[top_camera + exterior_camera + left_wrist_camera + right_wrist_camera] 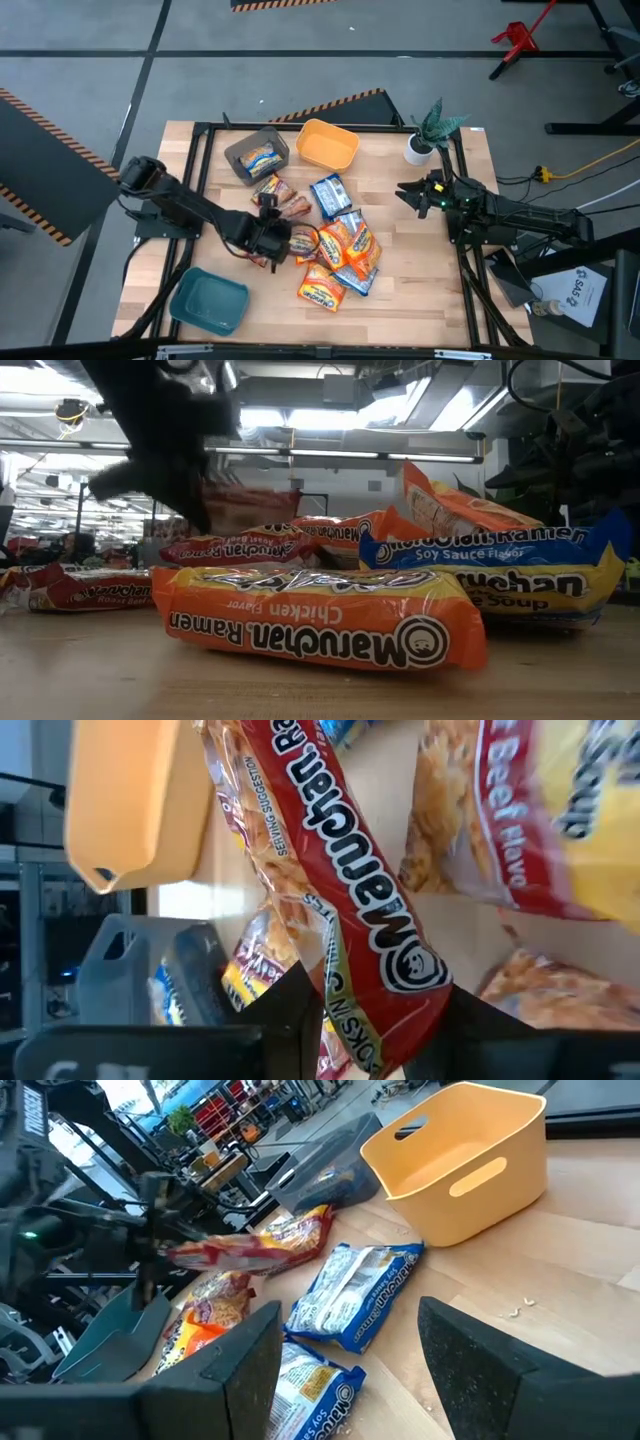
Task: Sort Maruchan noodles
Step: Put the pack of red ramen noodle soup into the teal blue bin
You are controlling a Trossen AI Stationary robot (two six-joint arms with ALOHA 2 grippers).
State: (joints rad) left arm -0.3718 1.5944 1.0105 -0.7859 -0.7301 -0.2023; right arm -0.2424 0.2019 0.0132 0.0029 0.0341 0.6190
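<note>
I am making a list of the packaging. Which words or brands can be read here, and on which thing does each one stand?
"Maruchan Ramen", "Chicken Flavor": orange packet, nearest in the low view.
"Soy Sauce Flavor", "Soup": blue packet behind it.
"Maruchan", "Serving Suggestion": red packet between the left claw's fingers.
"Beef Flavo...": red packet beside it, cut off.
"Roast Beef": red packet, low view; blurred, uncertain.
Bins: no text.

Left tool (280,240) meets a red packet (303,241) beside the pile.

Grey floor (90,40), hazard-striped tape (30,108), red stand (517,40), ceiling strip lights (400,457).
</note>
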